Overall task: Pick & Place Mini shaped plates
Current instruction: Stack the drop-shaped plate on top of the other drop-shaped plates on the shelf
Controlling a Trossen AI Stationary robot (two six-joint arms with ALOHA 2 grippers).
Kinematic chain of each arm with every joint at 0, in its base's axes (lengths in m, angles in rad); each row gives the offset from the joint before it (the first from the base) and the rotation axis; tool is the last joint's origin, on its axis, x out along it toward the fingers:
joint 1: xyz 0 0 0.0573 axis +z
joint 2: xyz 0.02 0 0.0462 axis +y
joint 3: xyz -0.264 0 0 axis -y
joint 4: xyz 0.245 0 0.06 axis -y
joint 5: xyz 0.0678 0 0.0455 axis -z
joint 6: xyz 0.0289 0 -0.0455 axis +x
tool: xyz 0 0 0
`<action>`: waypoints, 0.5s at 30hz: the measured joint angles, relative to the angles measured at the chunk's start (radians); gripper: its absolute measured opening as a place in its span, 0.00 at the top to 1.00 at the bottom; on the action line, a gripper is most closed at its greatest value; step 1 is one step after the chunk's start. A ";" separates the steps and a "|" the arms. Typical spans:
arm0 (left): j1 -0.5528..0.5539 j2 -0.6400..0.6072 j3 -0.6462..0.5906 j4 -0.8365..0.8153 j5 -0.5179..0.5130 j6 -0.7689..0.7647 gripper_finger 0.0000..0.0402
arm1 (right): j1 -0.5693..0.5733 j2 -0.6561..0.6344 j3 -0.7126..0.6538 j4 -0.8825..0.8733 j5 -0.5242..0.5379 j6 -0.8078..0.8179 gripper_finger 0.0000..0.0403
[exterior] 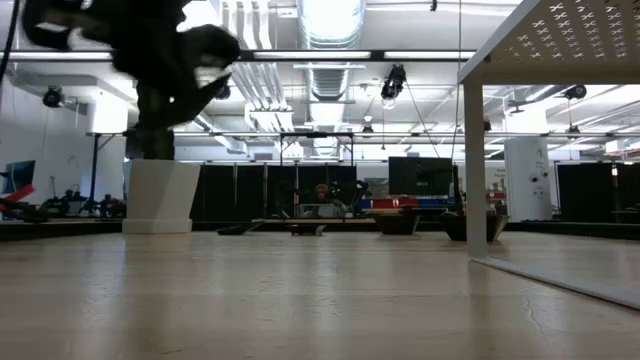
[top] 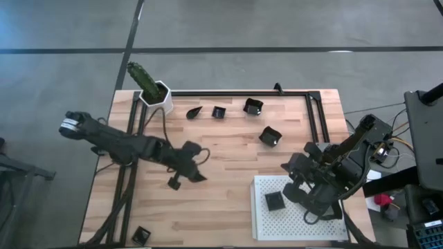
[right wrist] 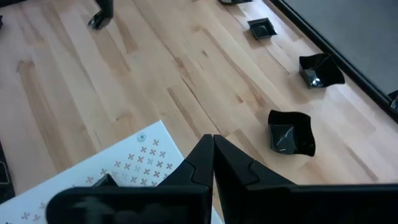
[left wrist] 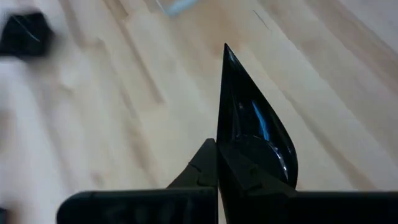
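Clearly, a leaf-shaped mini plate (left wrist: 252, 127) is gripped in the left pincer (left wrist: 217, 165) above the desk (top: 221, 159) at centre-left; the right pincer (right wrist: 213, 152) — closed, empty — is held over the white tray (top: 325, 225). No writing is legible.

No readable text, label, brand, number or sign is showing in any of the views. The white perforated tray (top: 325, 225) is carrying only a pattern of small cross-shaped cut-outs, which are not letters. The screens far back in the room beyond the tabletop (top: 228, 159) are dark, and anything on them is too small to make out.
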 joint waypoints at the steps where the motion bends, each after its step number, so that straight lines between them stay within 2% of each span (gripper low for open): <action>1: 0.015 0.007 0.027 -0.009 0.000 0.035 1.00 | 0.000 0.000 0.000 0.000 0.000 -0.011 0.98; 6: 0.097 0.095 0.155 -0.026 0.019 0.195 1.00 | 0.000 0.000 -0.003 0.001 0.022 -0.042 0.98; 10: 0.163 0.232 0.274 -0.077 0.033 0.283 1.00 | 0.000 0.000 -0.010 0.000 0.027 -0.044 0.98; 15: 0.263 0.405 0.463 -0.184 0.097 0.321 1.00 | 0.000 0.000 -0.013 0.000 0.028 -0.050 0.98</action>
